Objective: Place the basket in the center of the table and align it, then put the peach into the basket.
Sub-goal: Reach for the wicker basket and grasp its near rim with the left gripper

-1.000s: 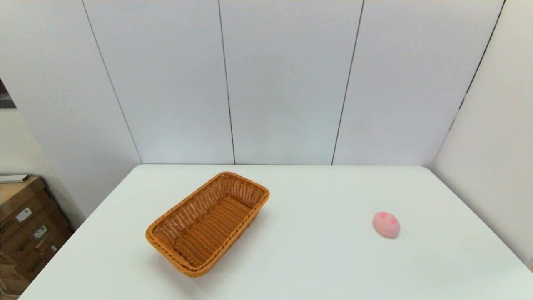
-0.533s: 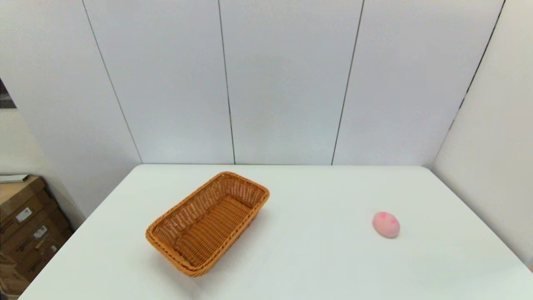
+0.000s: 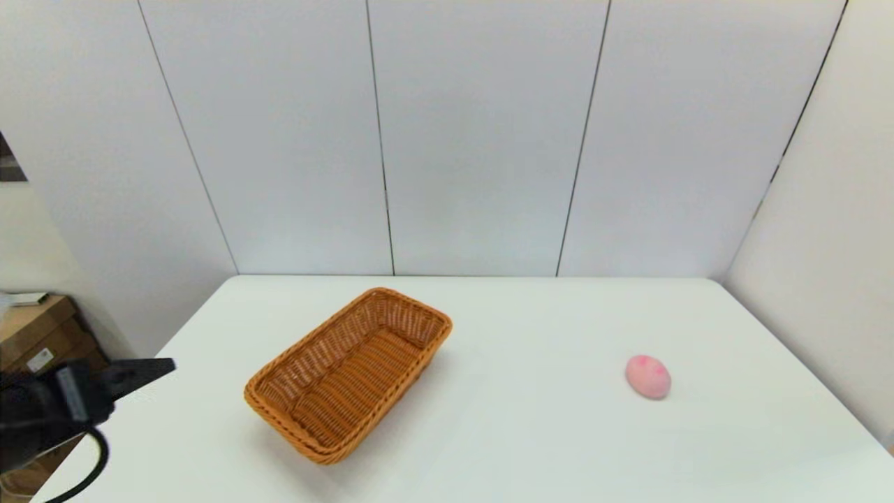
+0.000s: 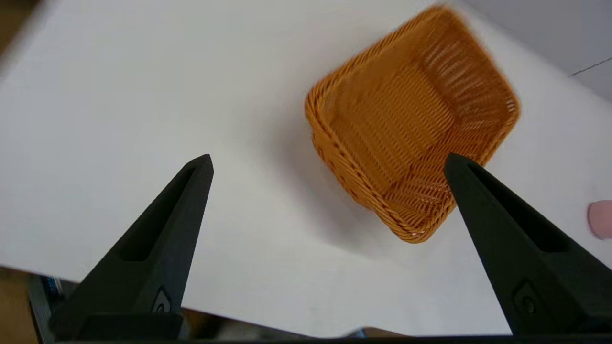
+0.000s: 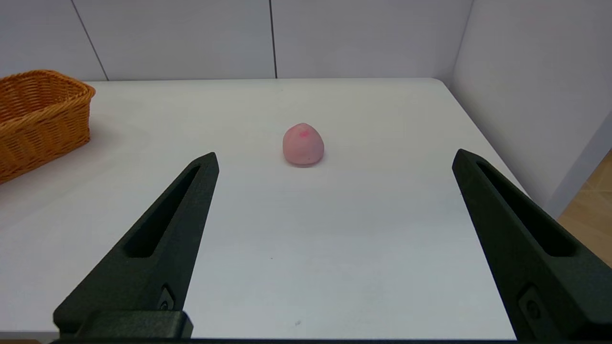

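Note:
The orange-brown wicker basket [image 3: 349, 374] lies skewed on the left half of the white table [image 3: 531, 447], with nothing inside it. On the right half, well apart from it, rests the small pink peach [image 3: 648, 377]. My left gripper [image 3: 157, 367] hovers at the table's left edge, left of the basket and not touching it. Its wrist view shows the fingers [image 4: 181, 210] spread open and empty, with the basket [image 4: 411, 119] ahead and the peach [image 4: 601, 219] at the picture's edge. My right gripper [image 5: 335, 154] is open and empty above the near right table, short of the peach [image 5: 303, 144]. The basket [image 5: 38, 114] shows off to one side.
Pale wall panels [image 3: 475, 140] close off the table's far edge, and another wall [image 3: 824, 244] runs along its right side. Brown cardboard boxes [image 3: 35, 335] stand beyond the left edge, behind my left arm.
My left arm has come into the head view from the lower left, reaching the table's left edge. Basket and peach have not moved.

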Action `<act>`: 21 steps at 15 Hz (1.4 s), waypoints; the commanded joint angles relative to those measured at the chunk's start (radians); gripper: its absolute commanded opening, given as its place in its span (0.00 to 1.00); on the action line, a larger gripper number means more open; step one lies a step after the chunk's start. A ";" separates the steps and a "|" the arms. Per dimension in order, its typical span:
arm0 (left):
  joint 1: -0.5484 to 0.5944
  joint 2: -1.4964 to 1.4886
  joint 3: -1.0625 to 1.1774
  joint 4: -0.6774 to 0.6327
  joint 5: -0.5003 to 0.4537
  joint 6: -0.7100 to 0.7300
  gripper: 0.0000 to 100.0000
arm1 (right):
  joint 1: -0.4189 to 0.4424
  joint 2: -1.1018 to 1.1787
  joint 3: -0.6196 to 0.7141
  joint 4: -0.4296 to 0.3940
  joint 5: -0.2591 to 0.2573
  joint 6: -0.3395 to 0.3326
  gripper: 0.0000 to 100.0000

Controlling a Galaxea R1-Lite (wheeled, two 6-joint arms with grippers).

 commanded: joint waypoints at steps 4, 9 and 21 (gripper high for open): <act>-0.309 0.674 -0.382 0.333 -0.009 -0.677 1.00 | 0.000 0.001 0.001 -0.003 0.000 0.000 1.00; -0.309 0.770 -0.404 0.360 -0.021 -0.703 1.00 | 0.000 0.001 0.002 -0.005 0.000 0.003 1.00; -0.275 0.925 -0.407 0.172 -0.049 -0.687 1.00 | 0.000 0.001 0.002 -0.005 0.000 0.003 1.00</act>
